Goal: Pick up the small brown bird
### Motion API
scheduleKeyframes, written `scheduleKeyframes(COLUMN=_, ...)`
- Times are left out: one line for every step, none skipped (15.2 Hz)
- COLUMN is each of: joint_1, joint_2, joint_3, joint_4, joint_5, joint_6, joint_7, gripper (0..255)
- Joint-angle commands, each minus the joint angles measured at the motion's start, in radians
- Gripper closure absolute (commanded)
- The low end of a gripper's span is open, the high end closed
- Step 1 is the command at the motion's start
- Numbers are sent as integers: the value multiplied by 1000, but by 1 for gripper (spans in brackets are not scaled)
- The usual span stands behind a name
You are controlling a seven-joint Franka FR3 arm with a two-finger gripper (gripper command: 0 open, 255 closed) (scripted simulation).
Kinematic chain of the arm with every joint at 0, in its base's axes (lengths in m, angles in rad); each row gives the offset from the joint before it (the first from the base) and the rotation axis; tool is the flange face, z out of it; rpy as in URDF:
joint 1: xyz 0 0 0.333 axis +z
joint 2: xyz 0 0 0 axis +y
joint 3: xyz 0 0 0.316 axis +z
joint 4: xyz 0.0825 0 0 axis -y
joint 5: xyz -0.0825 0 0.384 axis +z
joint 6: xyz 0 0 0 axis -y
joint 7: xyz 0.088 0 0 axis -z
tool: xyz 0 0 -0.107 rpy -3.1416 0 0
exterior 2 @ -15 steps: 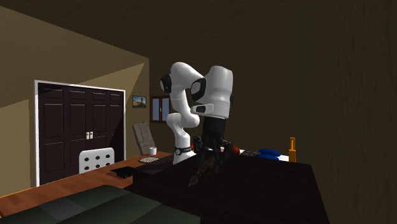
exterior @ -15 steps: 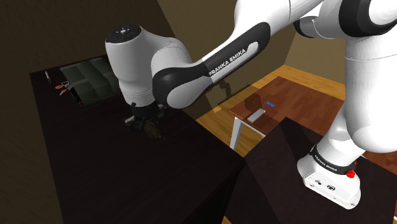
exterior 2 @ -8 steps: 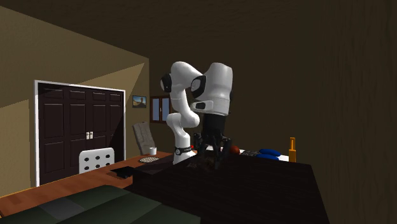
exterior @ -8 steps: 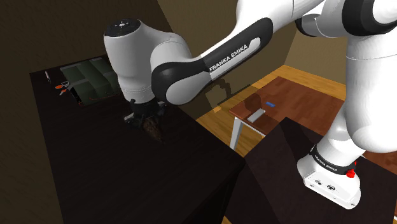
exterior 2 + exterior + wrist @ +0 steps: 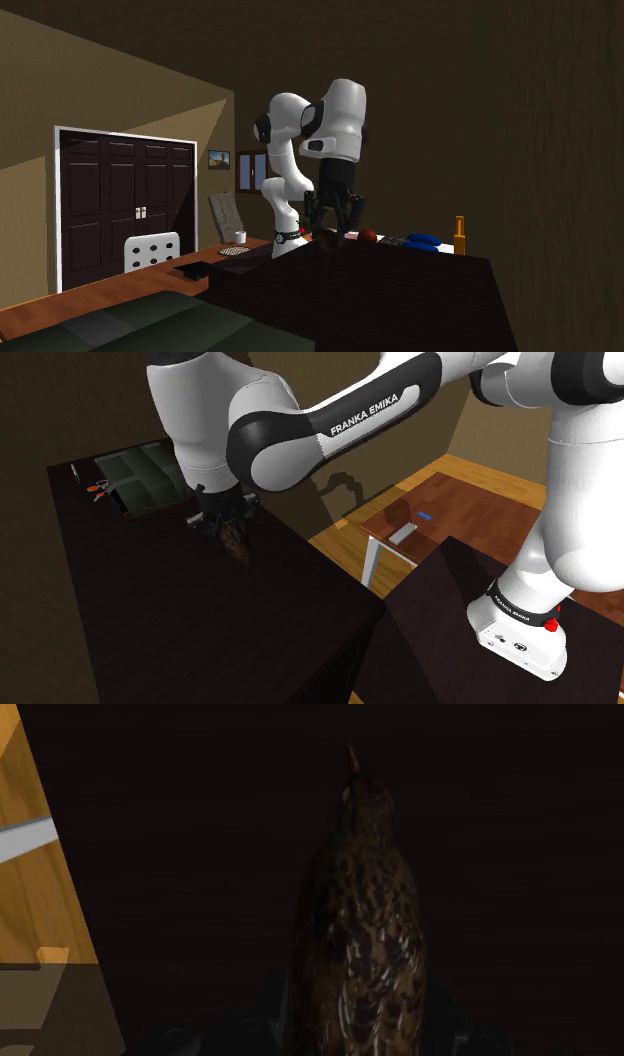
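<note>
A white Franka arm (image 5: pixel 330 422) reaches from its dark box stand (image 5: pixel 430 622) at the shoulder view's lower right, up and over to the left above a very dark table (image 5: pixel 200 642). Its black gripper (image 5: pixel 226 528) points down and is clenched on the small brown bird (image 5: pixel 358 934), which sits between the 2 fingers.

In the wrist view the bird's speckled brown back is nearest the camera. Its head and thin beak point away from the hand, with dark tabletop beyond. In the shoulder view the bird hangs just below the gripper, over the far part of the table.

Behind the gripper lies a green tray with compartments (image 5: pixel 140 474), and just beside it a small red object (image 5: pixel 97 486). Past the table's edge are a wooden floor (image 5: pixel 335 540) and a low brown side table (image 5: pixel 470 502) carrying 1 grey object (image 5: pixel 405 534) and 1 blue object (image 5: pixel 424 514).

In the second exterior view the arm stands over the table. Dark double doors (image 5: pixel 125 210) and a white chair (image 5: pixel 150 250) are at that view's left, and an orange bottle (image 5: pixel 460 235) is at its right.
</note>
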Motion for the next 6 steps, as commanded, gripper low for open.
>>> scheduleKeyframes(joint_1=0, joint_2=-8, joint_3=4, joint_4=17, joint_5=8, joint_6=-22, joint_7=-8, gripper=255)
scheduleKeyframes(joint_1=0, joint_2=-11, joint_3=5, joint_4=26, joint_5=11, joint_6=-33, joint_7=-12, gripper=255)
scheduleKeyframes(joint_1=1, joint_2=-13, joint_3=7, joint_4=36, joint_5=14, joint_6=-45, joint_7=-16, gripper=255)
scheduleKeyframes(joint_1=1, joint_2=-16, joint_3=8, joint_4=46, joint_5=17, joint_6=-56, joint_7=-19, gripper=255)
scheduleKeyframes(joint_1=1, joint_2=-16, joint_3=8, joint_4=47, joint_5=18, joint_6=-58, joint_7=-20, gripper=255)
scheduleKeyframes(joint_1=2, joint_2=-16, joint_3=8, joint_4=47, joint_5=18, joint_6=-58, joint_7=-20, gripper=255)
